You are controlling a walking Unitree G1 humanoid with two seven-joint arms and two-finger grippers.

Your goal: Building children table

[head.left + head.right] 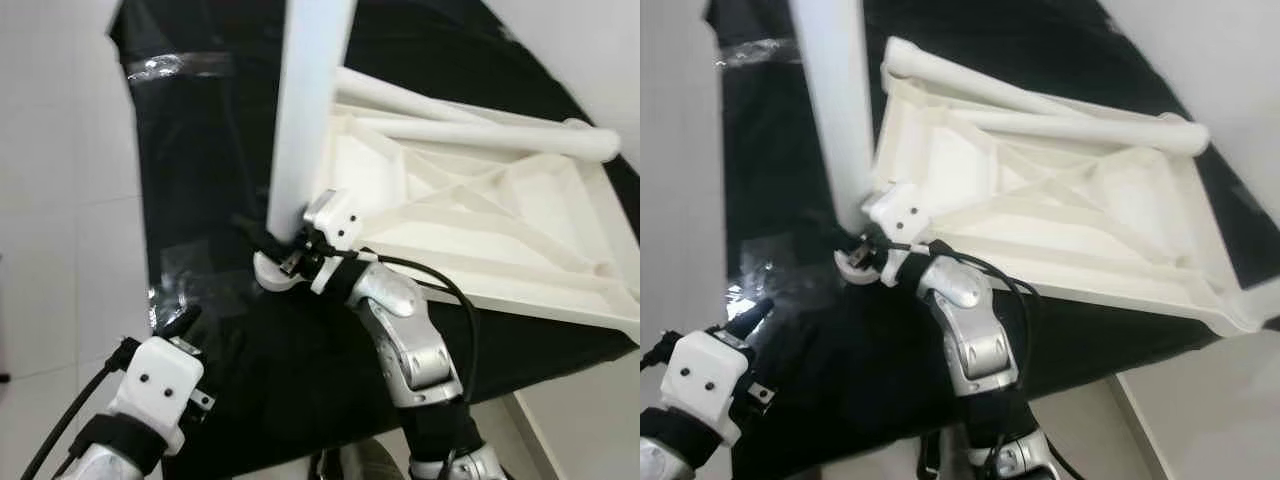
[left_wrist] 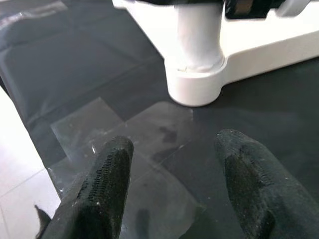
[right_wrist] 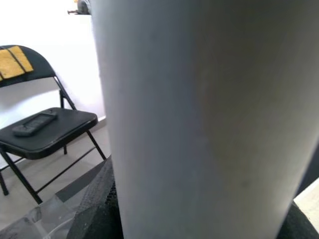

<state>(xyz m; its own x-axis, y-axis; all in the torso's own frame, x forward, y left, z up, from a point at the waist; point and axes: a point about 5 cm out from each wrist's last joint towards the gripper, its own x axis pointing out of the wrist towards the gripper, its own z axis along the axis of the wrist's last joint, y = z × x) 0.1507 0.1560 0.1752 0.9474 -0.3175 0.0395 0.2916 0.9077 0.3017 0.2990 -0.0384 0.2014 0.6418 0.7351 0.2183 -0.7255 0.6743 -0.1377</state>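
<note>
**Right gripper around an upright white leg at the corner of an upturned table top**

I see a black sheet spread over a table above a pale tiled floor, with clear tape patches stuck on it. On the sheet lies the white plastic table top, underside up, ribbed with diagonal braces. Two loose white legs rest across its far edge. One upright leg stands in the near corner socket, blocking much of the right wrist view. My right gripper has its jaws closed around this leg near its base. My left gripper hovers low over the taped sheet near the socket, jaws apart and holding nothing. A black folding chair with a remote on its seat stands beyond.
</note>
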